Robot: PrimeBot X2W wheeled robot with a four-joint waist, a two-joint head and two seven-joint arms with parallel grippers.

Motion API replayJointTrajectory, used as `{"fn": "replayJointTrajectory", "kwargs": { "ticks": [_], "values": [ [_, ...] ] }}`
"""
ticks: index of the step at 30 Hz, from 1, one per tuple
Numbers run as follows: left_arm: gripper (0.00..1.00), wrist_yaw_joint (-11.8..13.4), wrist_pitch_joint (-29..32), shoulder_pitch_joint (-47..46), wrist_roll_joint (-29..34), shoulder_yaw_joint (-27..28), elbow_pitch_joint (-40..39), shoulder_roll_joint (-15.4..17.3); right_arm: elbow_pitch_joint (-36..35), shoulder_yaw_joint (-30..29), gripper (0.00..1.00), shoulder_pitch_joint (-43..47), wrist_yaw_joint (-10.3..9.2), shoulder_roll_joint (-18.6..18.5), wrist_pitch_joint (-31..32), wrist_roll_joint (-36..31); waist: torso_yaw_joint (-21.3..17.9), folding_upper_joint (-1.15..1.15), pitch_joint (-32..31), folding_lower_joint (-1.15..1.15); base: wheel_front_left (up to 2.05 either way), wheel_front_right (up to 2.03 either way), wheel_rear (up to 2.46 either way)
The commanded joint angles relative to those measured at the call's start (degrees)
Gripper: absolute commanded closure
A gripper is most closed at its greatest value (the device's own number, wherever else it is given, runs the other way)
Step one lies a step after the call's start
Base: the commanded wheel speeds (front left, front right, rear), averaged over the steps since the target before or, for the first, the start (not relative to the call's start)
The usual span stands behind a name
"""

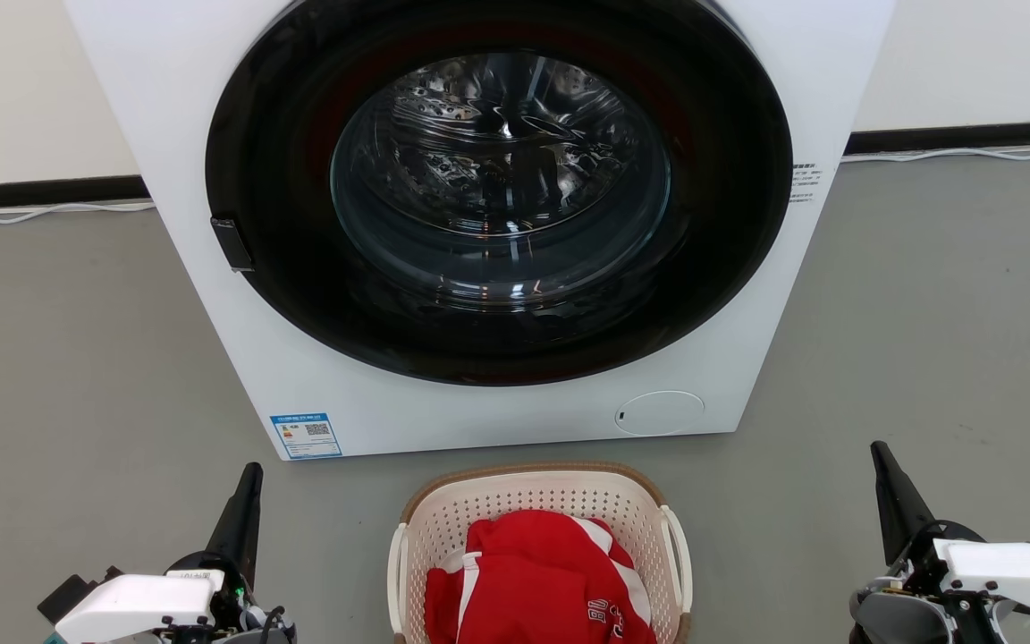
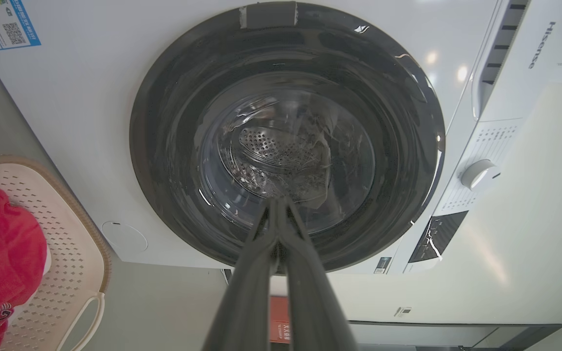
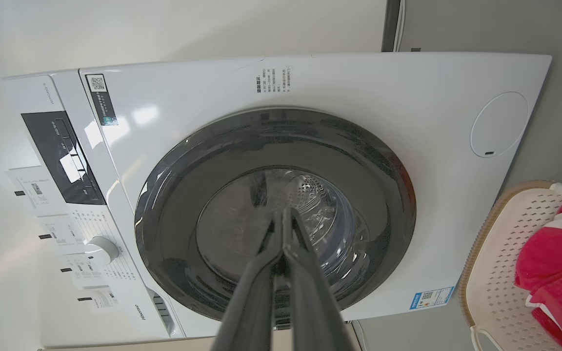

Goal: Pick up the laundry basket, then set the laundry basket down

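A: One laundry basket [image 1: 515,503] stands just in front of the one washing machine [image 1: 166,107], with one red garment [image 1: 537,581] inside. The left gripper [image 1: 251,478] and the right gripper [image 1: 883,465] have their jaws pressed together, empty.
B: Then open both, take its two white handles [image 1: 681,550], one each, and lift evenly, I think.

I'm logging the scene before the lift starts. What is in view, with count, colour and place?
washing machine: one, white with a dark round door, on the floor ahead
label: one, blue, low on the machine's front
laundry basket: one, cream with a brown rim, on the floor before the machine
garment: at least one, red with white trim, in the basket
floor: grey
left gripper: one, dark, shut, left of the basket, apart
right gripper: one, dark, shut, right of the basket, apart
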Motion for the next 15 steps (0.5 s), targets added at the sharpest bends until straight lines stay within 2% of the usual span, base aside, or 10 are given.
{"fn": "replayJointTrajectory", "kwargs": {
  "ticks": [1,15],
  "values": [
    [1.0,-0.58,0.34,-3.17,-0.29,1.7,-1.66,0.57,-1.63,1.04,1.0,-2.32,0.41,-0.23,0.4,0.4,0.0,0.0,0.0,0.0,0.0,0.0,0.0],
    [1.0,-0.58,0.33,-3.17,-0.29,1.7,-1.66,0.57,-1.63,1.04,1.0,-2.32,0.41,-0.23,0.4,0.4,0.0,0.0,0.0,0.0,0.0,0.0,0.0]
  ]
}}
